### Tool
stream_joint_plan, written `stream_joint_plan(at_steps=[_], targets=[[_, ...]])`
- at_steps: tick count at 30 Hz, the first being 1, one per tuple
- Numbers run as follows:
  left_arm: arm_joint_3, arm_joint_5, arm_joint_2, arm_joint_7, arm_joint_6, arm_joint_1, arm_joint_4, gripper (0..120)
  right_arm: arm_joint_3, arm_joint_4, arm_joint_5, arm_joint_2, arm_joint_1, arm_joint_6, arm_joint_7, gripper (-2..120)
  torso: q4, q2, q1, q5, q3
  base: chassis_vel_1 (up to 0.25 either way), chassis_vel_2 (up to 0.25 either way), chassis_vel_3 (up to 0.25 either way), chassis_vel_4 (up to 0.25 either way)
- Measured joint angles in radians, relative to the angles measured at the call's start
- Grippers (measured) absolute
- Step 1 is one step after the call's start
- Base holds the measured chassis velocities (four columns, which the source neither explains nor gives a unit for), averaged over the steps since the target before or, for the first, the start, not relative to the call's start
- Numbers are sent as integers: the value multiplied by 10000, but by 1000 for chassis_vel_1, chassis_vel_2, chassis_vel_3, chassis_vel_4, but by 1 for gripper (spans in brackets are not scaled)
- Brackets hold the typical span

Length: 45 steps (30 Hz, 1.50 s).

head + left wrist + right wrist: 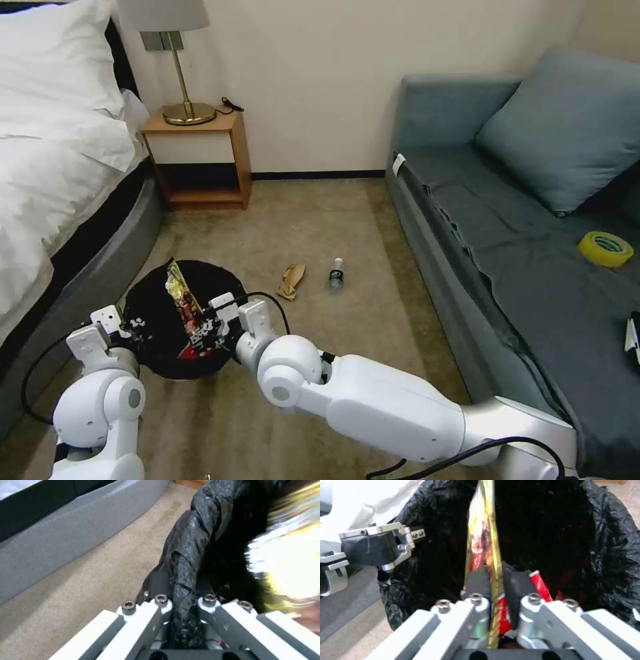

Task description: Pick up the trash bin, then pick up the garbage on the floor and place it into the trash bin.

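Note:
The trash bin [150, 317], lined with a black bag, is held just above the carpet; my left gripper [127, 328] is shut on its left rim [193, 542], the bag pinched between the jaws [181, 585]. My right gripper [215, 321] hangs over the bin's mouth, just opening on a brown-gold wrapper [179, 290] that stands on edge between its pads [483, 542]. A red-and-white wrapper [200, 343] lies inside the bin [540, 582]. On the carpet beyond lie a tan paper scrap [292, 280] and a small clear bottle [336, 274].
A bed [60, 147] runs along the left and a grey sofa [520, 220] along the right, with a yellow tape roll [605, 249] on its seat. A wooden nightstand [200, 160] with a lamp [187, 110] stands at the back wall. Carpet lies between them.

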Motion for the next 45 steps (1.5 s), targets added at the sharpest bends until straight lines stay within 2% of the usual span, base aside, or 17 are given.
stream_joint_plan(at_steps=[4, 8, 10, 13, 19, 21, 22, 23, 24, 28, 30, 33, 37, 39, 40, 44, 45], targets=[[1, 0, -1, 0, 2, 2, -15, 3, 36, 106, -4, -81, -18, -2, -18, 23, 0, 0, 0, 0, 0, 0, 0, 0, 0], [-10, -21, 32, 0, 8, -6, -33, 3, 325, 477, -141, -338, -110, -13, 114, 45, 0, 0, 0, 1, 0, 0, 0, 0, 0], [-12, -28, 32, 0, 7, -6, -33, 3, 388, 543, -167, -377, -108, -13, 122, 47, 0, 0, 0, 1, 0, 0, 0, 0, 0], [-63, -146, 33, -2, 7, -10, -39, 3, 1185, 1066, -560, -831, -68, 78, -129, 64, 0, 0, 0, 2, 0, 0, 0, 0, 0], [-138, -320, 107, -12, 13, -34, -49, 3, 2755, 1853, -1250, -1649, -492, 517, -1017, 80, 3, -1, 0, 5, 0, 0, 0, 0, 0], [-157, -361, 191, -22, 15, -4, -48, 3, 4058, 2535, -2252, -2673, -1105, 1119, -1979, 90, -9, 0, 0, 3, 0, 0, 0, 0, 0], [-150, -376, 227, -11, 16, 7, -47, 3, 4561, 2780, -2931, -3061, -1386, 1530, -2474, 93, 2, 0, 1, 8, 0, 0, 0, 0, 0], [-168, -380, 250, -18, 16, 17, -35, 3, 5155, 3063, -3782, -3498, -1781, 2057, -2868, 97, -4, 0, 0, 6, -1, 0, 0, 0, 0], [-168, -380, 250, -18, 16, 17, -35, 3, 5155, 3063, -3782, -3498, -1781, 2057, -2868, 97, -4, 0, 0, 6, -1, 0, 0, 0, 0], [-211, -387, 243, -9, 0, 150, -83, 3, 7872, 4191, -5962, -4318, -4041, 3099, -3525, 100, -8, 0, 0, 4, 0, 0, 0, 0, 0], [-260, -388, 231, -7, -14, 238, -148, 3, 8309, 4398, -6227, -4316, -4452, 3127, -3496, 100, -6, 0, 0, 3, -1, 0, 0, 0, 0], [-424, -343, 339, -16, -88, 565, -382, 3, 10407, 5433, -7054, -4014, -6317, 3146, -3314, 100, 4, 0, -1, 1, -2, 0, 0, 0, 0], [-473, -334, 413, -16, -109, 685, -522, 3, 11590, 6083, -7786, -3421, -8386, 3187, -3004, 100, -5, 1, 0, 2, -2, 0, 0, 0, 0], [-487, -336, 397, -10, -117, 745, -564, 3, 11723, 6162, -8580, -2725, -9282, 3432, -2856, 100, -9, 1, -1, 1, -2, 0, 0, 0, 0], [-487, -336, 397, -10, -117, 745, -564, 3, 11723, 6162, -8580, -2725, -9282, 3432, -2856, 100, -9, 1, -1, 1, -2, 0, 0, 0, 0], [-509, -326, 347, -47, -118, 830, -717, 3, 11472, 6017, -9616, -935, -9917, 3495, -2595, 100, 1, 2, -1, 1, -2, 0, 0, 0, 0], [-509, -326, 347, -47, -118, 830, -717, 3, 11472, 6017, -9616, -935, -9917, 3495, -2595, 100, 1, 2, -1, 1, -2, 0, 0, 0, 0]])
